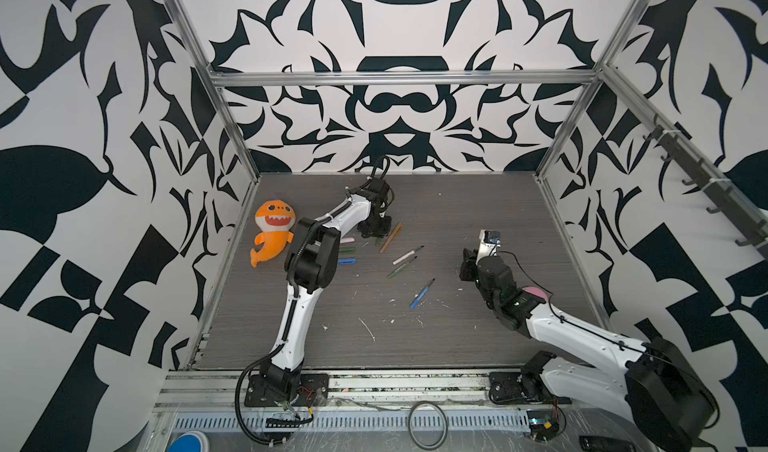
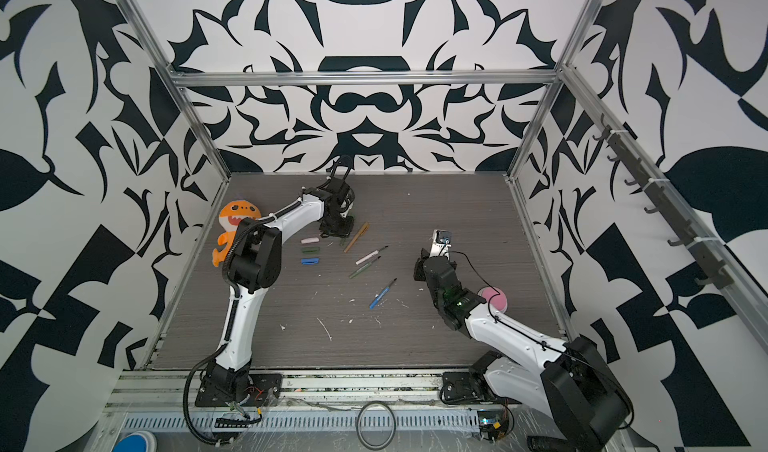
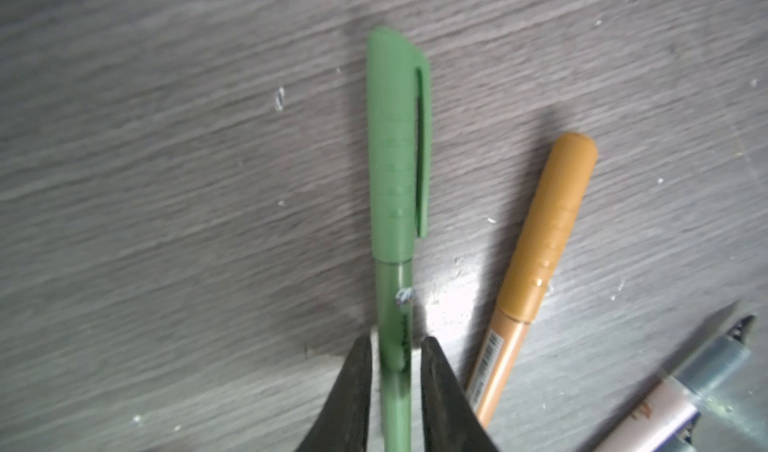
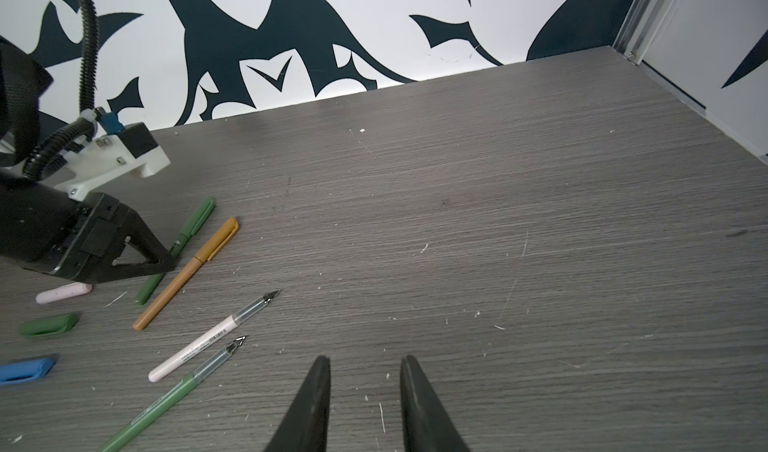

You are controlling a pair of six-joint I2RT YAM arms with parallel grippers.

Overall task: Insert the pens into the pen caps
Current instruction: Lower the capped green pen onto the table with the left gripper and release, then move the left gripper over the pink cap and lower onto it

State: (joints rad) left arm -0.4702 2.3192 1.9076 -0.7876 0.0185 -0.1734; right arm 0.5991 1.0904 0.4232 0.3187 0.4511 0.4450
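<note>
Both parted: left jaws straddle slim plastic green capped pen (image 3: pixel 392 229); right jaws empty.

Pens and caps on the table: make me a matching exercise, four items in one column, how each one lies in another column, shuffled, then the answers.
Things
1. far green pen
2. orange-brown pen
3. blue pen
4. pink cap

States
A. loose, no pen in it
B. uncapped, lying alone, apart from the other pens
C. capped, between the jaws of the left gripper
D. capped, lying free beside the far green pen

Pairs: 1-C, 2-D, 3-B, 4-A
</note>
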